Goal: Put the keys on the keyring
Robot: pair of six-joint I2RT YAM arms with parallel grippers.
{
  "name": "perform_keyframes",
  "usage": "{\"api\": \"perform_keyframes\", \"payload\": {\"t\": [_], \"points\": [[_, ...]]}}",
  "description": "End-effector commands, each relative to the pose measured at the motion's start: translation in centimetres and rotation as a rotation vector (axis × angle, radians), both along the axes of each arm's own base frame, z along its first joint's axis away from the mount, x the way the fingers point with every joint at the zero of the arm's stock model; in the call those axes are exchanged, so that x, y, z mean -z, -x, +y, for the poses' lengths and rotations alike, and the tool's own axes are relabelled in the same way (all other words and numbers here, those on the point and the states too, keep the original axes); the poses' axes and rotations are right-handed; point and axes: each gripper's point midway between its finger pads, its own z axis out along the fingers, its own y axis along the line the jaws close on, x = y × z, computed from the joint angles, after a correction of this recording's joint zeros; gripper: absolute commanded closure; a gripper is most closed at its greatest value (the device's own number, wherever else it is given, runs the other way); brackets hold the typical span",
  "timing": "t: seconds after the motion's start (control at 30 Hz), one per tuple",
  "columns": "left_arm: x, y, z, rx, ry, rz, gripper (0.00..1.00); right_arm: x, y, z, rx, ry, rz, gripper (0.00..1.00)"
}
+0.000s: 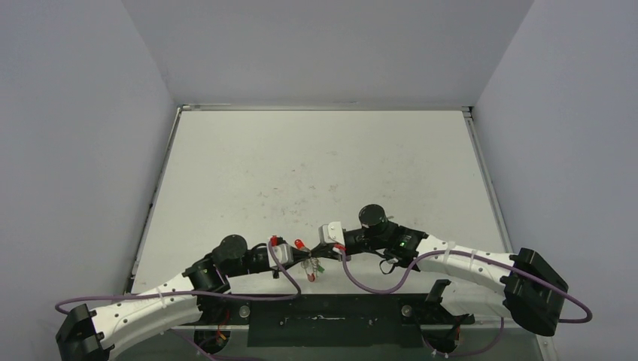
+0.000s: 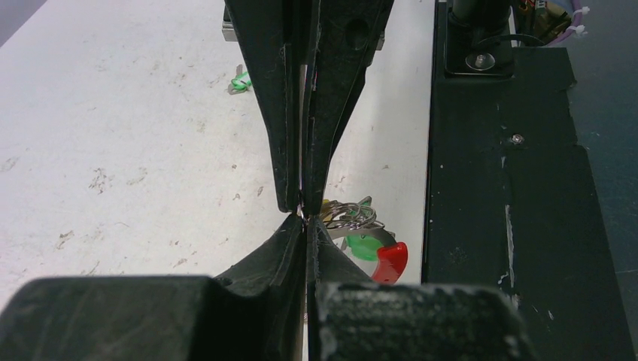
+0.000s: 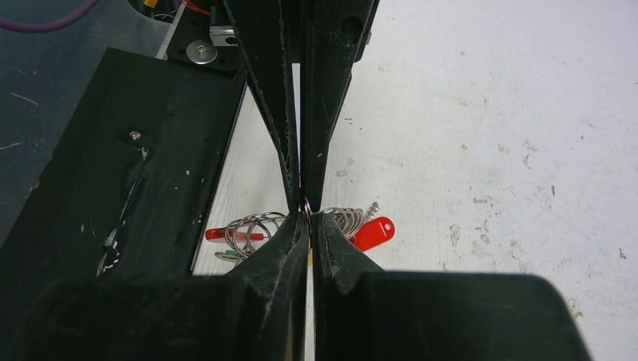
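Observation:
The keyring [image 1: 309, 265] is a bundle of silvery wire coils held up between my two grippers near the table's front edge. My left gripper [image 2: 305, 213] is starting to open, a thin wire of the keyring [image 2: 350, 216] between its tips. Just in front of those coils are a green key head [image 2: 363, 246] and a red curved plastic piece [image 2: 391, 261]. My right gripper [image 3: 306, 209] is shut, with a small loop of the keyring [image 3: 256, 226] caught between its tips. A red key head [image 3: 374, 232] is behind the coils. A red strip [image 3: 226, 235] and a green bit [image 3: 229, 256] are in front of them.
The black mounting plate [image 1: 323, 320] of the arm bases runs along the table's front edge, right beside the keyring. Purple cables [image 1: 376, 284] loop off both wrists. A small green piece [image 2: 241, 80] lies apart on the white table [image 1: 316, 165].

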Motion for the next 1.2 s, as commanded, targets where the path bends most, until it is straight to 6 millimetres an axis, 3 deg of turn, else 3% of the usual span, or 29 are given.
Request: {"api": "perform_keyframes", "payload": {"t": [0.0, 0.1, 0.27, 0.57, 0.93, 1.17], "points": [[-2.8, -0.5, -0.2, -0.02, 0.072, -0.062, 0.97, -3.3, -0.3, 0.6, -0.015, -0.031, -0.02, 1.0], [-3.0, -1.0, 0.2, -0.053, 0.066, -0.067, 0.82, -2.8, -0.2, 0.0, 0.002, 0.081, 0.047, 1.0], [-3.4, -1.7, 0.8, -0.103, 0.063, -0.083, 0.71, -2.3, -0.4, -0.8, 0.046, 0.269, 0.136, 1.0], [-3.6, -2.2, 1.2, -0.131, 0.036, -0.096, 0.69, -3.0, -0.6, -0.8, 0.122, 0.478, 0.232, 1.0], [-5.2, -1.3, 0.4, -0.072, 0.124, -0.101, 0.61, -4.2, -0.7, 0.8, 0.17, 0.452, 0.246, 1.0], [-4.9, -0.7, -0.5, -0.022, 0.131, -0.078, 0.67, -4.3, -0.6, 1.4, 0.172, 0.442, 0.252, 1.0]]}}
